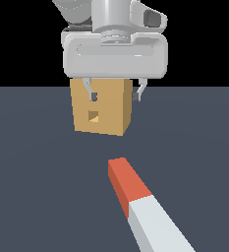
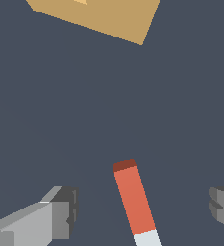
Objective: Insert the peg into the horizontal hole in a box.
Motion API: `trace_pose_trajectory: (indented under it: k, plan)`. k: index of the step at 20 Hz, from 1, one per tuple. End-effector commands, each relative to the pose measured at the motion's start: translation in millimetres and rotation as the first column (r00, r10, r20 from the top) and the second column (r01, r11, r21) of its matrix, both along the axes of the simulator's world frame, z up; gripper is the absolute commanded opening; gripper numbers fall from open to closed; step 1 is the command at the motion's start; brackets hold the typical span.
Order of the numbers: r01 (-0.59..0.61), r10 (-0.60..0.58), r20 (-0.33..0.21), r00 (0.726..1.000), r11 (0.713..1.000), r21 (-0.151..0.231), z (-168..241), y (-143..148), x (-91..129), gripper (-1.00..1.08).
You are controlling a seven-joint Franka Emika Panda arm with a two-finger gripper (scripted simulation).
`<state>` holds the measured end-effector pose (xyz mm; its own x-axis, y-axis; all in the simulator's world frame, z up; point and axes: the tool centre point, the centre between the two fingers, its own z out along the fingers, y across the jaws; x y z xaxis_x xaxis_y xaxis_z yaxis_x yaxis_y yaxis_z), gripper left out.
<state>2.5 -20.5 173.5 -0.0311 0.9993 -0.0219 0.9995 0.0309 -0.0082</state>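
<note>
Hovering with fingers [image 2: 60, 214] spread wide and empty, the gripper [image 1: 115, 94] hangs above the floor; peg [image 1: 135, 197] lies apart from the box [image 1: 102, 108].

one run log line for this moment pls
gripper: open, empty | peg: on floor, ungrasped, red end toward box | hole: empty | phase: pre-grasp

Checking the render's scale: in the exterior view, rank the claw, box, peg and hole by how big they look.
1. Claw, with its body, and peg: similar, both enlarged by nearness, so unranked.
2. Box, partly hidden.
3. Hole, smallest.
</note>
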Motion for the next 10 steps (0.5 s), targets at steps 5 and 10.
trace_pose_trajectory:
  k: [5,10]
  plan:
    - [-0.005,0.005,0.000,1.000,1.000,0.000,-1.7,-3.2,0.3,1.00]
    - [-0.025,0.025,0.000,1.000,1.000,0.002,-8.7,-16.4,1.6,1.00]
